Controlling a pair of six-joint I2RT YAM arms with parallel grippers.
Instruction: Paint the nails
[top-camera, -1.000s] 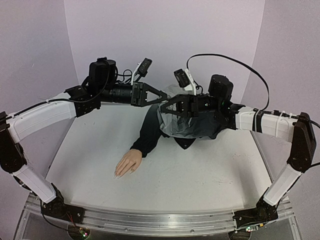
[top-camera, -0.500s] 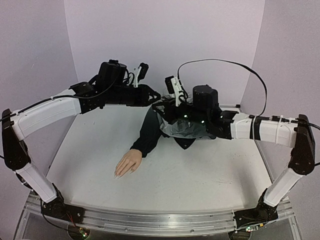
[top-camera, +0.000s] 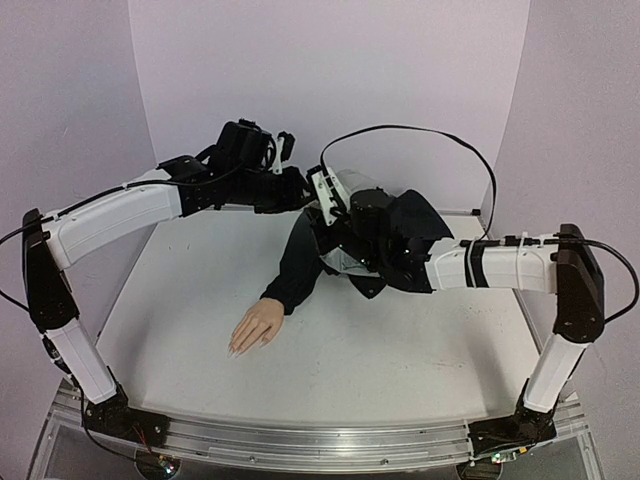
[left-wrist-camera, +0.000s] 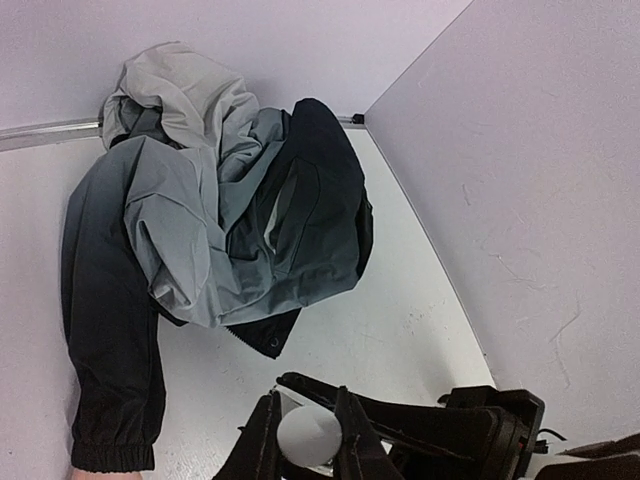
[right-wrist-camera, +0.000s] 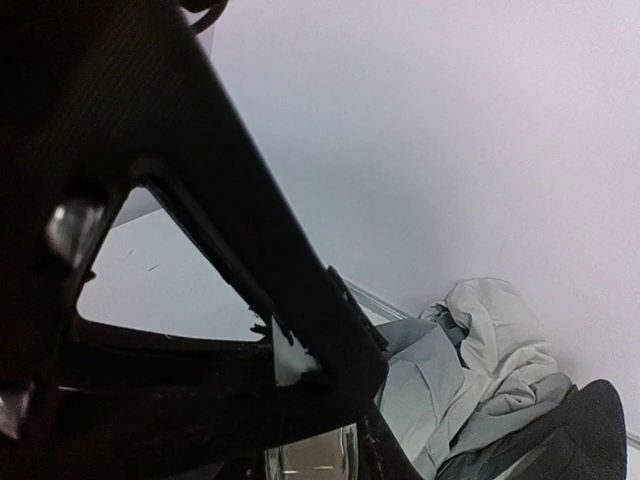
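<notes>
Barely begun: no paint seen on nails (top-camera: 234, 351), lower left; left hand (left-wrist-camera: 307, 428) clenched on white bottle (left-wrist-camera: 308, 440); right hand (top-camera: 322, 208) clenched, load unclear.

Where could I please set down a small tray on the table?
The widest bare patch is the table's right front, between the jacket and the near rail. A second lies left of the sleeve and mannequin hand. The back centre is crowded: the left arm and right arm meet over the jacket.
</notes>
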